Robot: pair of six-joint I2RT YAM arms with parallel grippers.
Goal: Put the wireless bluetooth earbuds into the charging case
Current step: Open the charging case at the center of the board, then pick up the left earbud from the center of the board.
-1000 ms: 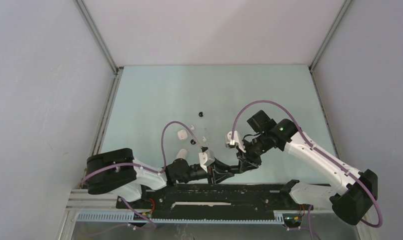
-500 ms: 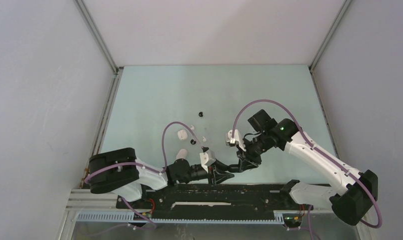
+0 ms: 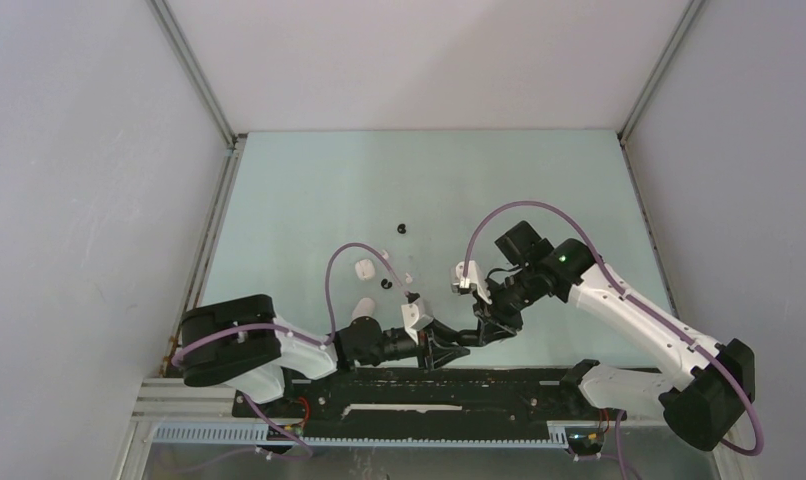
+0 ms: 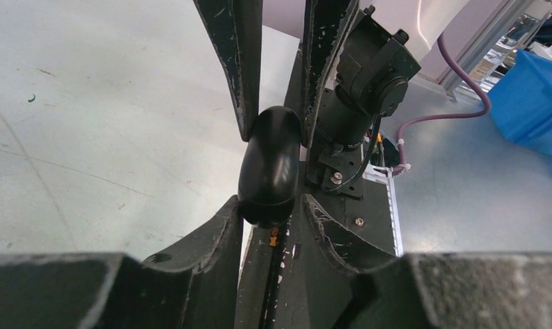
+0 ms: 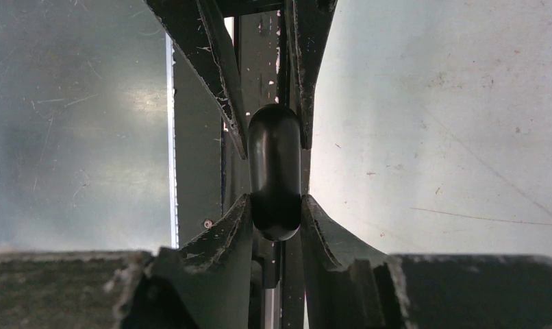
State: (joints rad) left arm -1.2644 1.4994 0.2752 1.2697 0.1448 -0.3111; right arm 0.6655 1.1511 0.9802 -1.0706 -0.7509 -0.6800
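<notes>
A black oval charging case (image 4: 270, 164) is pinched at one end, and it looks closed. My left gripper (image 4: 271, 204) is slightly open around its near end, and the right gripper's fingers (image 4: 235, 62) clamp the far end. In the right wrist view, my right gripper (image 5: 274, 200) is shut on the same case (image 5: 274, 164). In the top view, the left gripper (image 3: 454, 346) and right gripper (image 3: 482, 330) meet tip to tip near the front rail. Tiny earbuds lie on the table: black ones (image 3: 402, 228) (image 3: 386, 284) and white ones (image 3: 383, 252) (image 3: 409, 278).
Two white oval cases (image 3: 364, 268) (image 3: 363, 305) lie left of the grippers, the nearer one close to the left arm's wrist. The black base rail (image 3: 429, 385) runs along the front edge just under the grippers. Grey walls enclose the table.
The left arm has edged slightly to the right, toward the right gripper. The right gripper stays shut on the black case; the left is slightly open around it.
</notes>
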